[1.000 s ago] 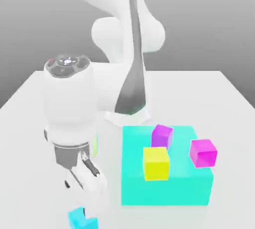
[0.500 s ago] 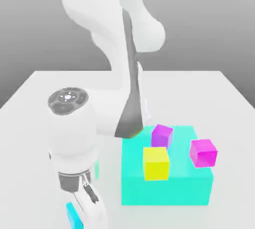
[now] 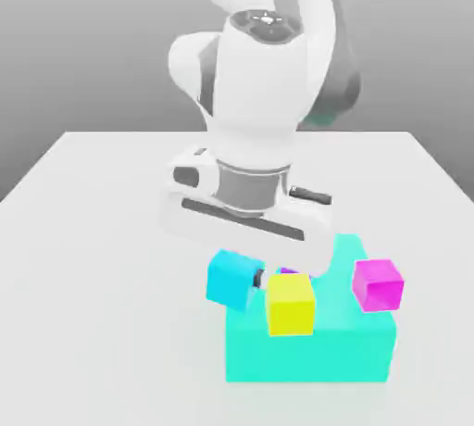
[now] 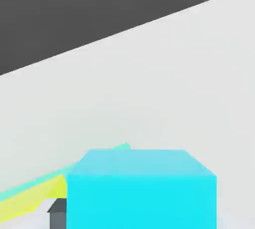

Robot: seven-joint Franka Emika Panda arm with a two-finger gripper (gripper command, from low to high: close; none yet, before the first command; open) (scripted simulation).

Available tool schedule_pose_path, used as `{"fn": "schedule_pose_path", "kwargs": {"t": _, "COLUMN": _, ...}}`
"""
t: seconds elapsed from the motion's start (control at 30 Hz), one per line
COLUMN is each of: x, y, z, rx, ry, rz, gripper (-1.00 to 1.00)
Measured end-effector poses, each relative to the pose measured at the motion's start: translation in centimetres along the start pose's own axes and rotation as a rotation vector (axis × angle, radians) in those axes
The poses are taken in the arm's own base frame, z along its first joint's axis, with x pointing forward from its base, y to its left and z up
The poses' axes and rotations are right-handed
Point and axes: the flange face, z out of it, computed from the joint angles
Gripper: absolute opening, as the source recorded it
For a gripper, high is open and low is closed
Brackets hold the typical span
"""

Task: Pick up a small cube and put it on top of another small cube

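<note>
My gripper is shut on the small sky-cyan cube, which hangs tilted in the air at the left edge of the big turquoise block. Just to its right in the exterior view, a yellow small cube rests on that block. The two look very close, and I cannot tell whether they touch. The white hand hovers over both. In the hand view the cyan cube sits close up, with a dark finger beside it and a yellow cube face behind.
A magenta cube sits on the turquoise block's right side. A purple cube is mostly hidden behind the white hand. The white table stretches out to the exterior view's left and front.
The gripper was open low over the cyan cube at the table's front left. It has shut on the cube, lifted it and carried it right, up beside the yellow cube.
</note>
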Motion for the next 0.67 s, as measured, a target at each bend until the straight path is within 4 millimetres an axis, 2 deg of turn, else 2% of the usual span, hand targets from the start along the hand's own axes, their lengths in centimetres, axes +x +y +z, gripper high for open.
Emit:
{"fn": "schedule_pose_path", "kwargs": {"t": 0.17, "x": -4.9, "y": 2.1, "z": -2.6, "rx": 0.022, "ry": -0.013, "rz": -0.260, "gripper": -1.00}}
{"fn": "schedule_pose_path", "kwargs": {"t": 0.33, "x": -9.6, "y": 4.7, "z": -4.3, "rx": 0.063, "ry": -0.044, "rz": -0.532, "gripper": -1.00}}
{"fn": "schedule_pose_path", "kwargs": {"t": 0.4, "x": -10.5, "y": 5.0, "z": -3.3, "rx": 0.072, "ry": -0.051, "rz": -0.582, "gripper": -1.00}}
{"fn": "schedule_pose_path", "kwargs": {"t": 0.53, "x": -11.0, "y": 5.0, "z": 0.8, "rx": 0.074, "ry": -0.052, "rz": -0.597, "gripper": -1.00}}
{"fn": "schedule_pose_path", "kwargs": {"t": 0.57, "x": -11.1, "y": 5.0, "z": 1.6, "rx": 0.074, "ry": -0.051, "rz": -0.598, "gripper": 1.00}}
{"fn": "schedule_pose_path", "kwargs": {"t": 0.67, "x": -11.1, "y": 5.0, "z": 1.6, "rx": 0.074, "ry": -0.051, "rz": -0.598, "gripper": 1.00}}
